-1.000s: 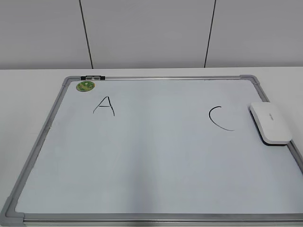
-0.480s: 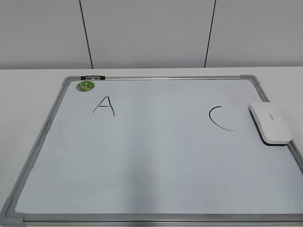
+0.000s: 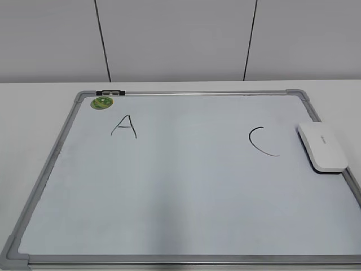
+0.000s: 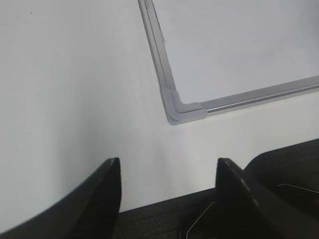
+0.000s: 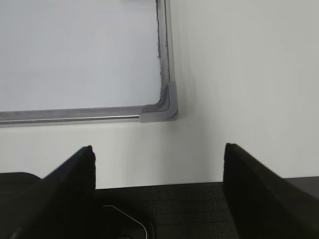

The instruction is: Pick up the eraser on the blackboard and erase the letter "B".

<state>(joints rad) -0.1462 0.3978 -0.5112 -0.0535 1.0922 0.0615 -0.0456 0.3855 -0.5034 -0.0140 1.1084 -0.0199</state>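
The blackboard [image 3: 186, 186] is a white board with a grey frame lying flat on the table. The white eraser [image 3: 322, 147] lies at its right edge, beside a black "C" [image 3: 260, 141]. A black "A" [image 3: 123, 126] is at the upper left. No letter "B" shows on the board; the space between "A" and "C" is blank. My left gripper [image 4: 168, 169] is open and empty over the table near the board's front left corner [image 4: 179, 107]. My right gripper [image 5: 158, 154] is open and empty near the front right corner [image 5: 167, 107]. Neither gripper shows in the exterior view.
A round green sticker [image 3: 102, 102] sits at the board's upper left corner, next to a small black clip [image 3: 110, 91] on the frame. White table surface [image 3: 34, 107] surrounds the board. A grey panelled wall stands behind.
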